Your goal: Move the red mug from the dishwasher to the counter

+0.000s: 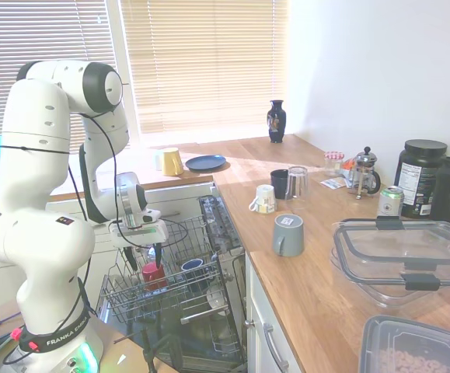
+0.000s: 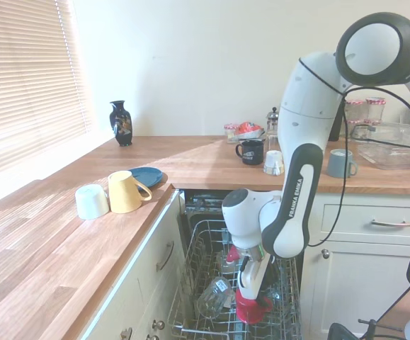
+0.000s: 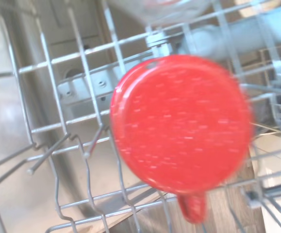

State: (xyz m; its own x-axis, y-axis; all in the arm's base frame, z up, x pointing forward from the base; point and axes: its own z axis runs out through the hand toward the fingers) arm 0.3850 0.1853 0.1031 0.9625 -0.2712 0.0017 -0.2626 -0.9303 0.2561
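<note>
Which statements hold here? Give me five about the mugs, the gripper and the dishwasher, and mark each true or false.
1. The red mug sits in the dishwasher rack. True.
2. The red mug stands base up. True.
3. The gripper hangs over the counter. False: it is down in the rack, at the red mug.
4. The yellow cup lies in the rack. False: it lies on the counter beside the blue plate.
5. The grey mug is in the dishwasher. False: it is on the counter.

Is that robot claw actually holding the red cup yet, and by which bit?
Cannot tell. The gripper is right above the red mug in the dishwasher rack, but the fingers' hold isn't visible.
</note>
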